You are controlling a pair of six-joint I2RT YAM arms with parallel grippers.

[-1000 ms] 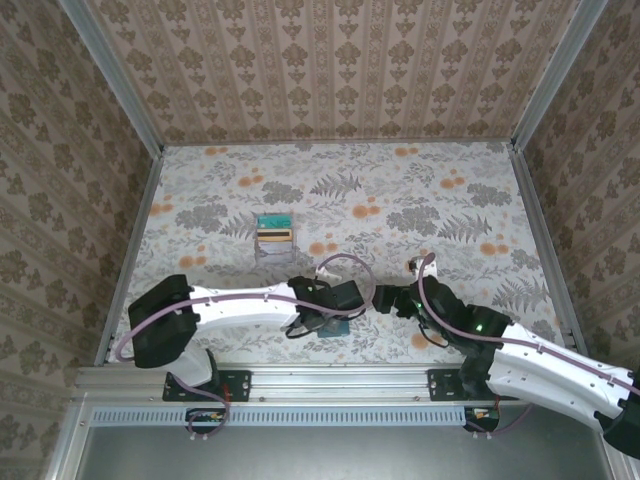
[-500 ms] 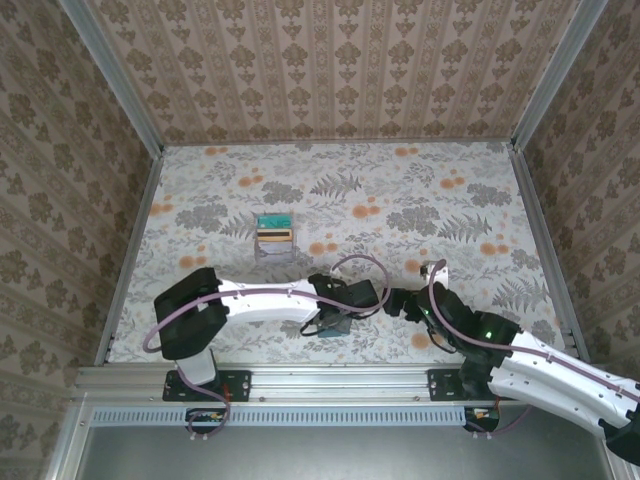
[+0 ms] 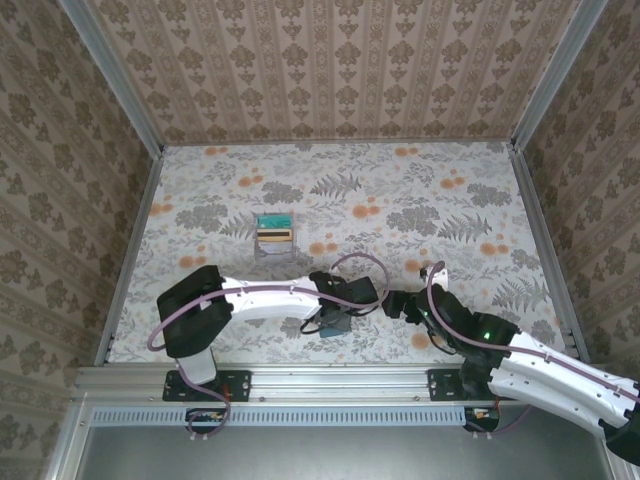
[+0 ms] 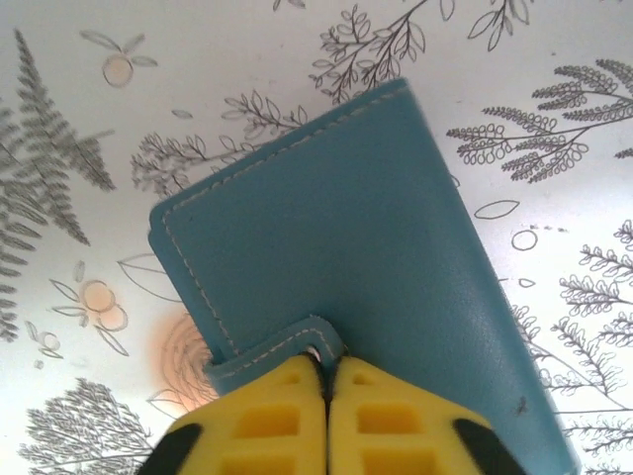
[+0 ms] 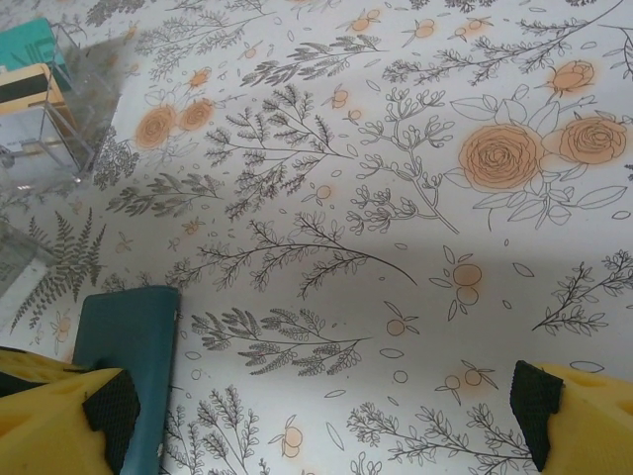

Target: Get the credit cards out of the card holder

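The card holder [image 4: 336,228] lies closed on the floral table, dark teal with pale stitching. My left gripper [image 4: 326,364] is shut, its yellow fingertips pinching the holder's clasp tab at the near edge. From above, the holder [image 3: 336,325] sits near the table's front edge under the left gripper [image 3: 345,305]. My right gripper [image 5: 318,411] is open just to the holder's right, with the holder's [image 5: 129,366] edge beside its left fingertip and bare table between the fingers. Teal and orange-yellow credit cards [image 3: 273,230] rest in a small tray further back.
The small clear tray [image 5: 84,129] stands at the upper left of the right wrist view, with the teal card [image 5: 30,40] and the striped orange card [image 5: 25,87] in it. Patterned walls enclose the table on three sides.
The left gripper has closed on the card holder's tab after sliding right over it. The right gripper has shifted slightly and stays open.
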